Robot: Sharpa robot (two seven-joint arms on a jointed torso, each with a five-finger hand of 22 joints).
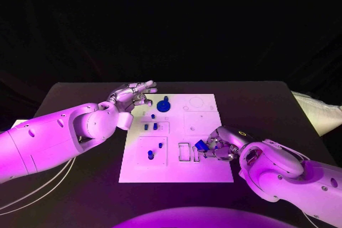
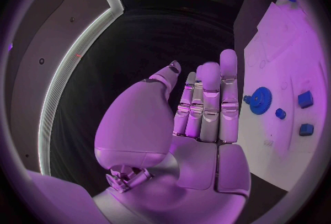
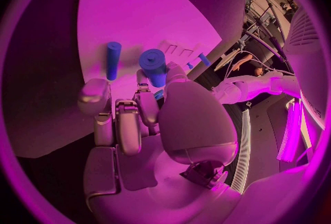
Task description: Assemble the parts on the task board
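- Plainly, in the head view the task board [image 1: 178, 139] lies in the middle of the black table [image 1: 271, 104], and the right hand [image 1: 219, 145] sits low over its near right part, pinching a small blue part [image 1: 201, 146] just beside the narrow slots [image 1: 189, 152]; I judge it is held there to be lined up with a slot. The left hand [image 1: 134, 95] hovers off the board's far left corner, fingers spread and holding nothing, likely kept out of the way. A blue gear [image 1: 164, 107] stands nearby, with other small blue pieces [image 1: 151, 126] seated further down the board.
- In the left wrist view the left hand's fingers [image 2: 210, 102] are straight and released, with the gear [image 2: 261, 100] beyond them, untouched.
- In the right wrist view the right hand's fingers [image 3: 148, 100] close round a blue cylinder [image 3: 154, 65] held over the board; a second blue peg [image 3: 113, 59] stands apart beside it.
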